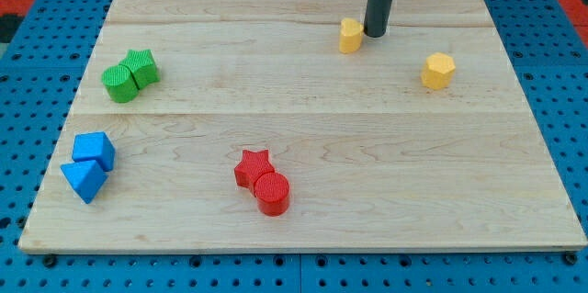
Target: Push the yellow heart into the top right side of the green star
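Note:
The yellow heart (350,35) lies near the view's top, right of centre. My tip (375,34) stands right against the heart's right side. The green star (141,66) lies far off at the view's left, touching a green round block (119,84) on its lower left. The star's top right side faces open board toward the heart.
A yellow hexagonal block (438,71) lies at the view's right. A red star (253,167) and a red round block (272,193) touch at the bottom centre. A blue cube (94,150) and a blue triangle (84,180) sit at the bottom left.

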